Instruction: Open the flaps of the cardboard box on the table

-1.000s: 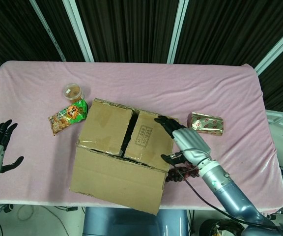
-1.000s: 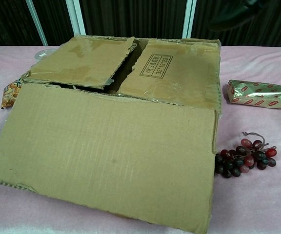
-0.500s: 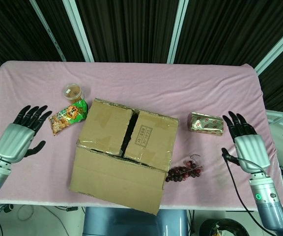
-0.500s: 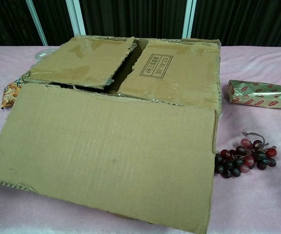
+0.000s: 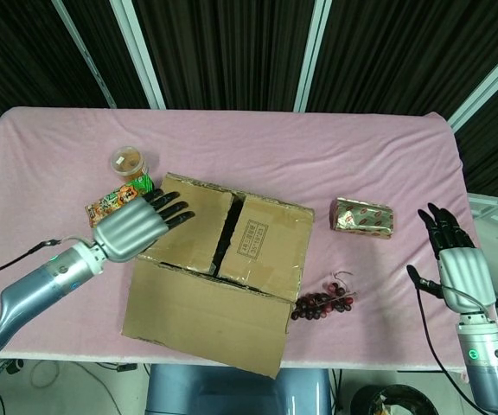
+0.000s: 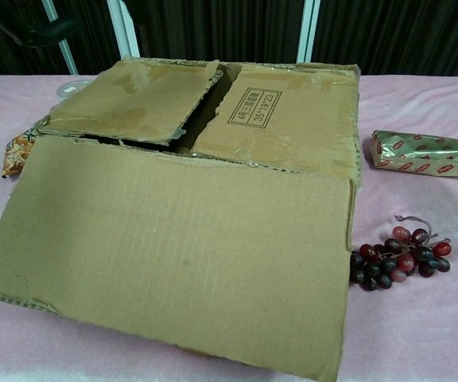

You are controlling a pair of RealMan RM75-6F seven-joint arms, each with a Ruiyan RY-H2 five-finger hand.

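On the table [image 5: 258,147]: the box [image 5: 219,268] has two small flaps down.
Left hand [image 5: 137,226]: spread flat, holding nothing, over the left flap [image 5: 188,226].
Right hand [image 5: 458,259]: spread wide, holding nothing, far off.
Risk: fingers may slip, shove the box into the snack bag [image 5: 115,206].

grapes [image 5: 322,303] right of box [image 5: 219,272], on table [image 5: 318,164]

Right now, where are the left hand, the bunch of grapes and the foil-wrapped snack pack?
left hand [image 5: 137,226], head view, on the back of the hand.
bunch of grapes [image 6: 396,259], chest view, middle of the cluster.
foil-wrapped snack pack [image 6: 421,153], chest view, centre of its top face.
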